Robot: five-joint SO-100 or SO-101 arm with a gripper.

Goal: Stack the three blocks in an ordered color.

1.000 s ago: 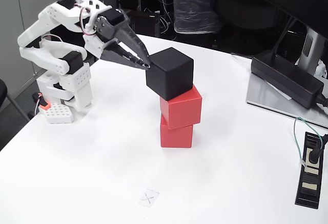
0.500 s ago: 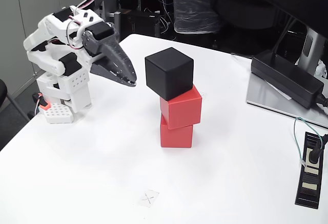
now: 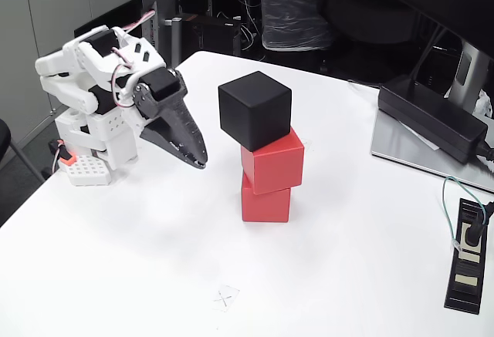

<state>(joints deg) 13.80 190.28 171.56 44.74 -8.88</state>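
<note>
Three blocks stand as one tower in the middle of the white table [image 3: 154,275]. A red block [image 3: 265,197] is at the bottom, a second red block [image 3: 272,159] sits on it turned slightly, and a black block [image 3: 255,110] rests on top, offset toward the left. My gripper [image 3: 199,160] is to the left of the tower, apart from it, pointing down and right. Its dark fingers lie together with nothing between them.
A long black power brick [image 3: 432,117] lies on a grey stand at the right. A black power strip [image 3: 467,254] with a plugged cable sits near the right edge. A small paper mark with an X [image 3: 224,298] lies at the front. The arm's white base [image 3: 96,140] stands at the left edge.
The gripper has drawn back to the left from the black block and lowered. The tower has not moved.
</note>
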